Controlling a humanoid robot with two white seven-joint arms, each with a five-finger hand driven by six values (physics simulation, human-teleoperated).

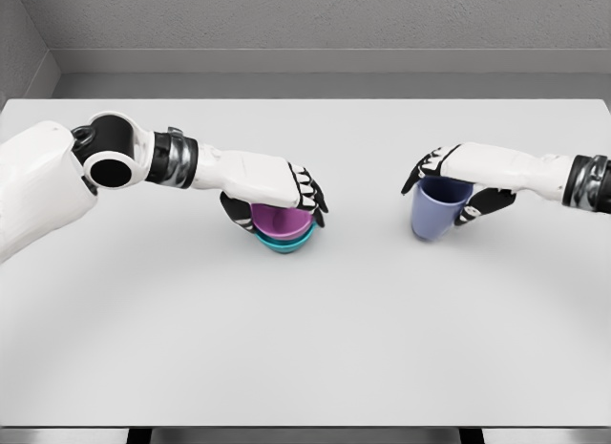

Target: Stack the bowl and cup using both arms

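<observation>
A purple bowl sits nested in a teal bowl left of the table's middle. My left hand lies over the purple bowl, thumb on its left side and fingers curled over its right rim, grasping it. To the right, a blue-violet cup stands upright on the table. My right hand is wrapped around the cup's top, fingers at the left rim and thumb on its right side.
The white table stretches wide in front of both stacks. Its back edge stands a little way from a grey wall. The cup and the bowls stand about a hand's length apart.
</observation>
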